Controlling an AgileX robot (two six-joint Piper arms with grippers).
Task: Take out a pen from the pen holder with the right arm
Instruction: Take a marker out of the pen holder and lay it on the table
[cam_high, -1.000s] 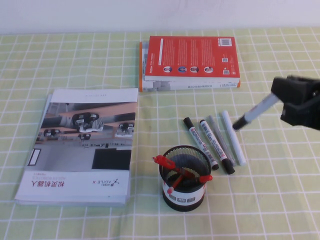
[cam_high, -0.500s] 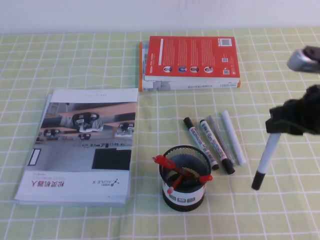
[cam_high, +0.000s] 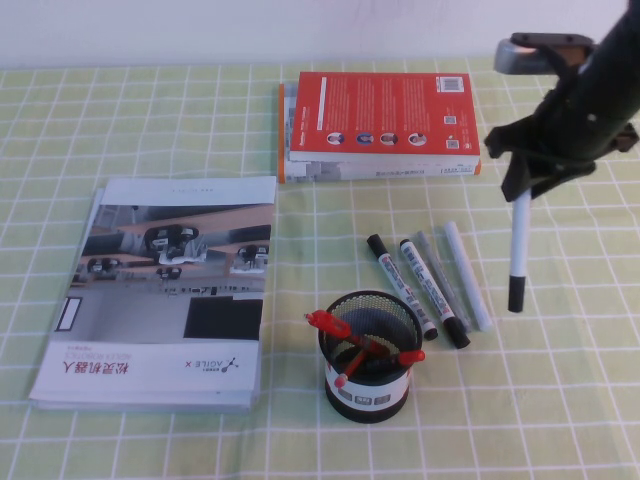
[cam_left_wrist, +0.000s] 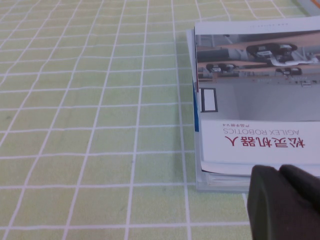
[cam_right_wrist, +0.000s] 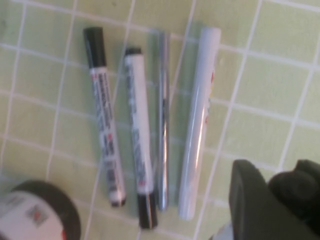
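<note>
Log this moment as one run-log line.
right gripper: holding pen, cap down, beside four laid pens | left gripper: near booklet corner | pen holder: red pens inside

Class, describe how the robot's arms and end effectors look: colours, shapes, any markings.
The right arm, at the high view's right, is matte black and bulky with a silver-grey block on top. The right end effector below it is black and angular. The left end effector, beside the booklet, shows only as a black rounded shape. No markings or cables visible.

High view: raised on the robot's side, angled down over the whole bench (cam_high: 120, 440). Left wrist view: close above the booklet (cam_left_wrist: 260, 110) edge. Right wrist view: close above the row of pens (cam_right_wrist: 136, 115), both seen from high too.
</note>
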